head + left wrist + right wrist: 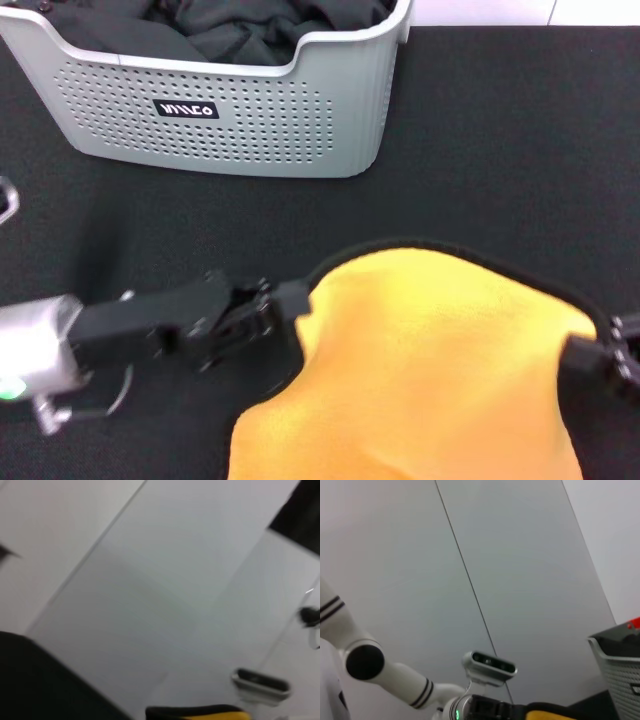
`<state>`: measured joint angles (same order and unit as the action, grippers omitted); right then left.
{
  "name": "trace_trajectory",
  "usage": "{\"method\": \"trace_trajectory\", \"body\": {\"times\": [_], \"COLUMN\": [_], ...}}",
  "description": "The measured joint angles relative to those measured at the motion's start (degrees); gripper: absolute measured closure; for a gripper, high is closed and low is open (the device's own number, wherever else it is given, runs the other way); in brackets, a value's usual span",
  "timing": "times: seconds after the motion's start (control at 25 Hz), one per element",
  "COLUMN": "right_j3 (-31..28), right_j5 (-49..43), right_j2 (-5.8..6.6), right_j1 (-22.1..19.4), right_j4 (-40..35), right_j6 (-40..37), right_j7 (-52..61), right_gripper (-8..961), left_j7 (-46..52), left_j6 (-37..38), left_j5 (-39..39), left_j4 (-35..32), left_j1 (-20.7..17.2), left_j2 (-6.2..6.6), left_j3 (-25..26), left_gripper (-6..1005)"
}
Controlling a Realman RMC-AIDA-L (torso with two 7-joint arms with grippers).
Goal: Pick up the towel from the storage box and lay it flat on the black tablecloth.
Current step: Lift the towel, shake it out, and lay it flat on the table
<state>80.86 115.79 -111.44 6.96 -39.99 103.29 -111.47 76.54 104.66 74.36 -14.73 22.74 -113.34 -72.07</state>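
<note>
The towel [440,370] is spread between my two grippers, yellow-orange face up, black stitched edge along its far side, held above the black tablecloth [500,140]. My left gripper [295,310] is shut on the towel's left corner. My right gripper [590,355] is shut on its right corner at the frame's right edge. A strip of the towel shows in the left wrist view [200,713] and the right wrist view [550,714]. The storage box [230,110] stands at the back left, light grey with small holes and a black logo label.
Black cloths with folds [240,30] fill the storage box. The box's corner also shows in the right wrist view [620,670]. The wrist views otherwise face pale walls; my left arm [490,666] shows in the right wrist view.
</note>
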Motion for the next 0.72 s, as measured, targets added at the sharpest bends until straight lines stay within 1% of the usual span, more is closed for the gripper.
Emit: {"method": "trace_trajectory", "body": {"times": [0.04,0.08,0.2,0.32,0.4,0.52,0.72], "right_j3": [-1.53,-2.03,-6.22,-8.92,-9.16,-8.97,-9.13], "right_j5": [-0.42,-0.59,-2.58,-3.69,-4.02,-5.88,-9.53], "right_j2": [0.1,0.1,0.36,0.3,-0.15,-1.17,-2.29], "right_j1": [2.27,2.79,7.12,9.74,11.07,13.78,17.36], "right_j4": [3.41,4.31,10.36,13.39,13.95,14.26,14.44], "right_j6": [-0.6,-0.87,-3.42,-7.45,-11.86,-19.08,-27.33], "right_j7": [-0.26,-0.26,-0.23,-0.25,-0.22,0.64,4.18], "right_gripper": [903,902,900,897,895,893,888], "left_j7": [0.0,0.0,0.11,-0.07,-0.43,-0.97,-2.47], "left_j6": [-2.45,-4.69,-10.52,-16.14,-20.26,-26.75,-34.29], "left_j5": [0.0,0.05,0.21,0.75,1.44,2.62,4.93], "left_j4": [-0.38,-0.62,-1.32,-1.8,-2.16,-2.6,-3.58], "left_j1": [0.65,1.19,2.8,4.72,5.57,7.17,8.68], "left_j2": [-0.11,-0.14,-0.03,-0.02,-0.48,-1.35,-1.82], "left_j3": [0.06,0.07,-0.1,-0.38,-0.37,-0.37,-0.39], "left_gripper": [954,953,953,952,952,951,950]}}
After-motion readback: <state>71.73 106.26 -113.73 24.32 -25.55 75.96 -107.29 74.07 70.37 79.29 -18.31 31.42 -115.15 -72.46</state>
